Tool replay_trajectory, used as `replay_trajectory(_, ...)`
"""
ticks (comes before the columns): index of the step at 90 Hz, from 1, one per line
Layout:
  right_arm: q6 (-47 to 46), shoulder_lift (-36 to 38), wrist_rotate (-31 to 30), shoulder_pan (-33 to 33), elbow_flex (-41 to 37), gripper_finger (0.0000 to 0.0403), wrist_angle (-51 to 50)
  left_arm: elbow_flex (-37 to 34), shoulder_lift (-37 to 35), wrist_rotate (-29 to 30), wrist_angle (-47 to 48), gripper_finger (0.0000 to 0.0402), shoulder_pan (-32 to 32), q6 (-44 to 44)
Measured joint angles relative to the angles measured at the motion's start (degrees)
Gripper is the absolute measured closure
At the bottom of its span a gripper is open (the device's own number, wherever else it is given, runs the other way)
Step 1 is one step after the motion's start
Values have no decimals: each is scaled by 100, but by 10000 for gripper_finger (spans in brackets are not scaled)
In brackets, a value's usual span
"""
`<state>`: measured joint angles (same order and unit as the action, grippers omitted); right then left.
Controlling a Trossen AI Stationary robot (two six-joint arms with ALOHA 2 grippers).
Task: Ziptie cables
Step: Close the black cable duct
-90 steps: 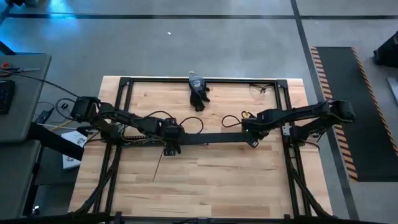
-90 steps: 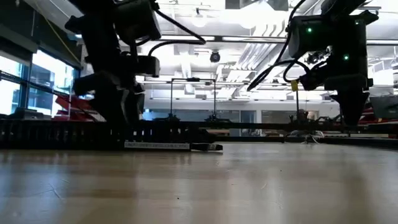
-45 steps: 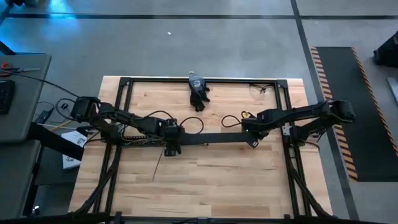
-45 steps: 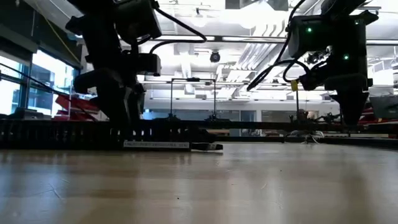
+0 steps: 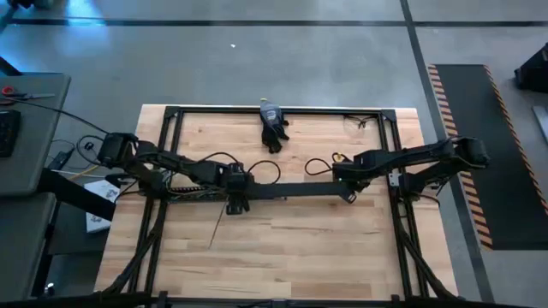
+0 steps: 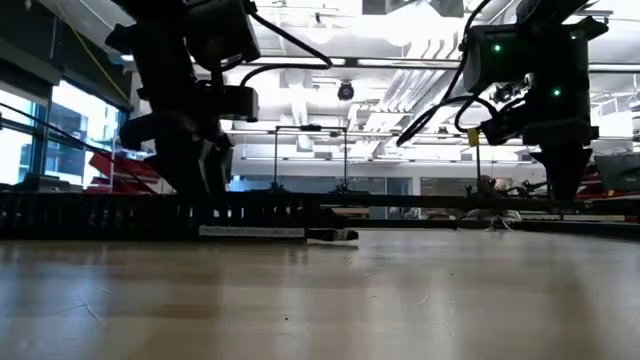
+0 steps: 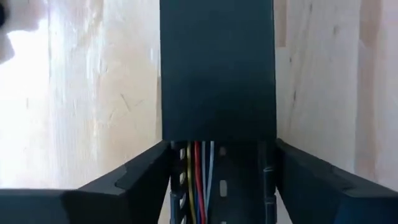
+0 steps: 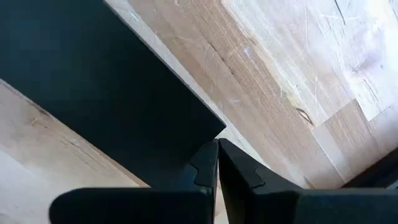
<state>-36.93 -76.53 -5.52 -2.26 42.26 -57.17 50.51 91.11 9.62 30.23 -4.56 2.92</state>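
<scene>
Nothing has shifted since the earlier frames. Left gripper (image 7: 217, 180) straddles the black duct (image 5: 291, 189) at mid-surface, jaws wide to either side of it. Cables (image 7: 198, 180), yellow, red and blue strands, lie inside the duct beneath a lid strip (image 7: 216, 68). Right gripper (image 8: 217, 168) rests at the duct's far end, jaws closed together.

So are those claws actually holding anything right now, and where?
Left gripper straddles the black duct partway along, fingers at its sides; firm grip unclear. Right gripper is shut by the duct's end, apparently empty.
</scene>
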Motion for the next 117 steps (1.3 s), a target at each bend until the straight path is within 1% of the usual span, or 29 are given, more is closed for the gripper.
replay_trajectory(14, 142, 0, -2, 0, 2, 403, -4, 220, -1, 6, 501, 142, 0, -1)
replay_trajectory(21, 227, 0, -2, 0, 3, 403, -4, 280, -2, 11, 539, 142, 2, -17)
replay_trajectory(50, 294, 0, -26, -2, 4, 403, -4, 288, -2, 8, -74, 142, 7, -115)
replay_trajectory(61, 355, 0, -24, 0, 9, 403, 9, 266, 10, -200, -440, 142, 9, -105)
replay_trajectory(67, 355, 0, -24, 0, 9, 403, 13, 230, 13, -218, -472, 143, 9, -55)
replay_trajectory(76, 355, 0, -25, 0, 9, 403, 20, 200, 17, -201, -449, 152, 6, 63)
replay_trajectory(95, 355, 0, 1, -2, 9, 403, 66, 202, 17, -253, -399, 186, 4, 155)
replay_trajectory(117, 385, 0, 20, -2, 9, 403, 113, 219, 13, -251, -205, 195, 0, 197)
